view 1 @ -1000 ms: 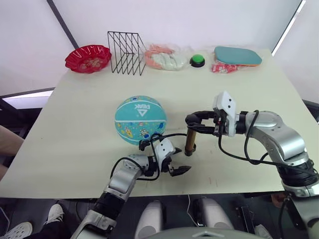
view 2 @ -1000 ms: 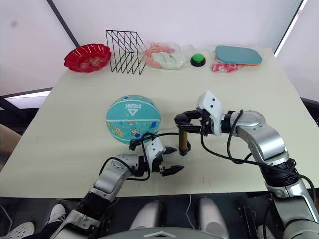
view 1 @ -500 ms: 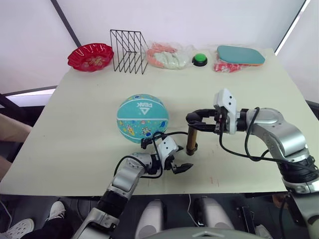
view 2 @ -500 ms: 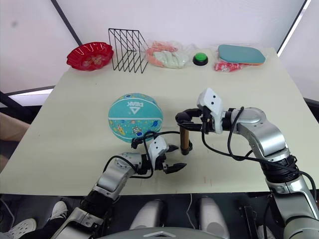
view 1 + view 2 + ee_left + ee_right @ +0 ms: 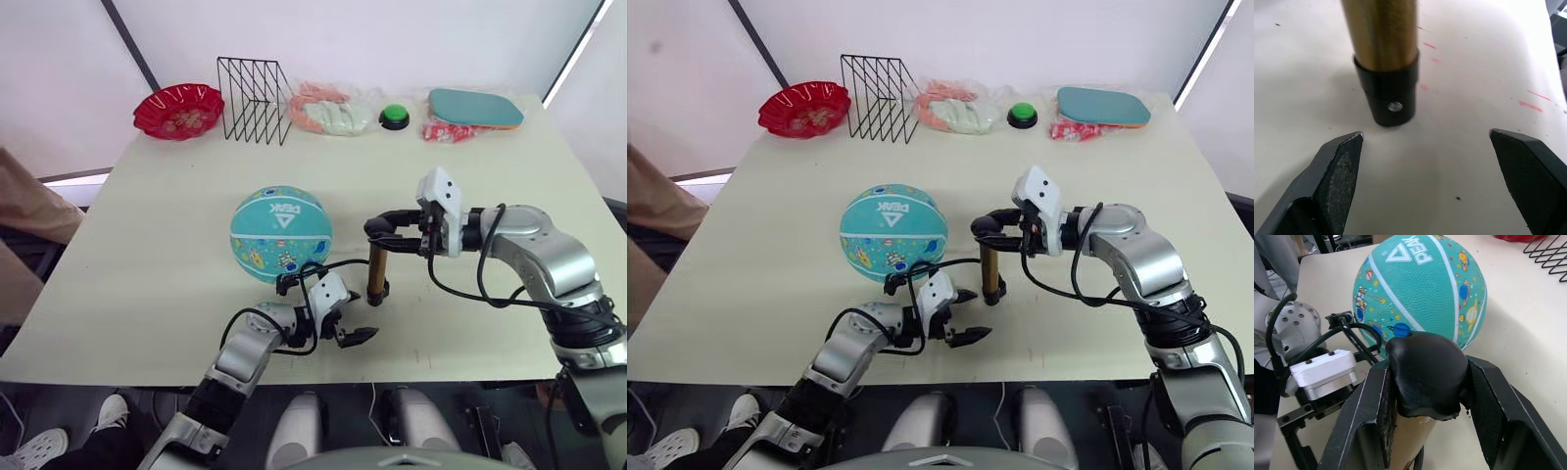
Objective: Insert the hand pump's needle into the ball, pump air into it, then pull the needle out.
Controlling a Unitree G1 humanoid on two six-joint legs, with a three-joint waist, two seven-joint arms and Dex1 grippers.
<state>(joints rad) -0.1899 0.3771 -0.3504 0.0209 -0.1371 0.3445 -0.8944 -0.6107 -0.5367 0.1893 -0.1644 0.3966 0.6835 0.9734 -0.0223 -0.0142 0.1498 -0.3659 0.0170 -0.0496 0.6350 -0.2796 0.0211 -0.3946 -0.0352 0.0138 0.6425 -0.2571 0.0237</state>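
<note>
The teal ball [image 5: 280, 235] rests on the table [image 5: 157, 245] left of centre. Just to its right the hand pump [image 5: 375, 274] stands upright on its black end cap [image 5: 1390, 95]. My right gripper [image 5: 389, 227] is shut on the pump's black T-handle [image 5: 1425, 374], one finger on each side. From the pump a thin black hose [image 5: 328, 265] curves to the ball's lower near side; the needle is too small to make out. My left gripper [image 5: 351, 325] lies open on the table just in front of the pump's base, its fingertips [image 5: 1342, 166] apart and touching nothing.
Along the far edge stand a red bowl [image 5: 174, 110], a black wire rack [image 5: 252, 101], a plastic bag [image 5: 328, 113], a green button [image 5: 393, 117] and a teal paddle [image 5: 474, 108] on a red packet [image 5: 441, 133]. A person's beige trouser legs show at the left.
A person's beige trouser legs reach further into view at the left edge. Both arms, the pump and the ball hold nearly the same places.
</note>
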